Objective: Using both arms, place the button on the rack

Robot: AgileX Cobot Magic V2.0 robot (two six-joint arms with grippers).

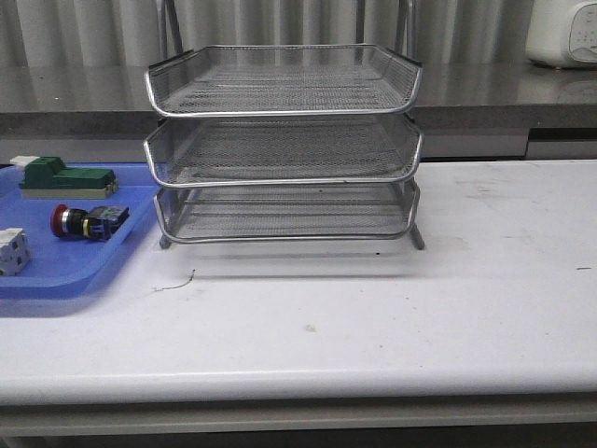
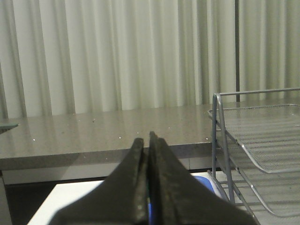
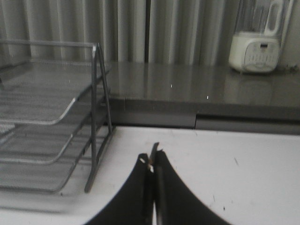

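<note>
While nothing has yet been gripped, the risks lie mostly in the pickup on the left side. On the blue plastic tray [image 1: 65, 271] the button [image 1: 87, 222] lies on its side, red head pointing left, black body toward the rack, with the green block [image 1: 65, 176] just behind it and the white block [image 1: 12, 251] near its front. A round head on a lying body is likely to roll or skid when pinched off-centre, and a wide approach could nudge either neighbouring block or catch the tray's raised rim.

The left gripper [image 2: 149, 140] shows in its wrist view with its fingers pressed together, holding nothing; it would have to part before descending, or it will simply push the button away.

In the middle stands the three-tier wire-mesh rack [image 1: 284, 149], all tiers bare. Its chrome rims and uprights stick out; an arm coming in low could strike a rim and shove the whole rack along the white table [image 1: 420, 308], and a button dropped from height may bounce on the mesh.

The right gripper [image 3: 152, 161] is likewise pinched together and empty, near the rack's right upright. Neither arm appears in the front view, so their clearance from each other cannot be judged.
</note>
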